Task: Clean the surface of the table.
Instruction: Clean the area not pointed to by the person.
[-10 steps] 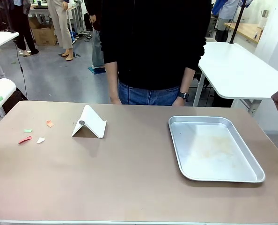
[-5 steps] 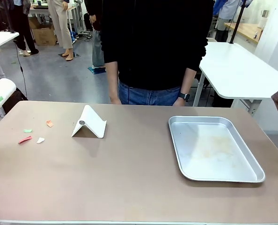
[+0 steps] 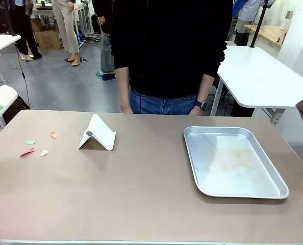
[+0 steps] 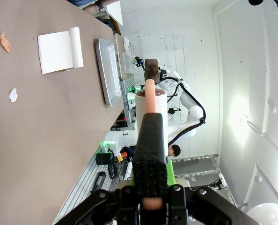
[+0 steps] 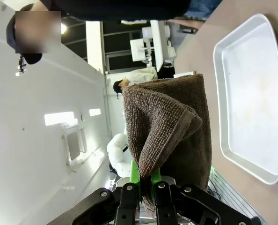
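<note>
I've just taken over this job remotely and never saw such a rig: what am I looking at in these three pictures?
The machine is two robot arms at a tan table, with a person across it. The front picture comes from a fixed camera between the arms. The other two come from cameras on the wrists, looking along each gripper's fingers, so they look sideways. On the table lie coloured scraps at the robot's left, a white folded stand, and a silver tray at its right. The left gripper is shut on the handle of a white, cylinder-bodied tool with peach and dark parts; the right gripper is shut on a brown cloth.
</note>
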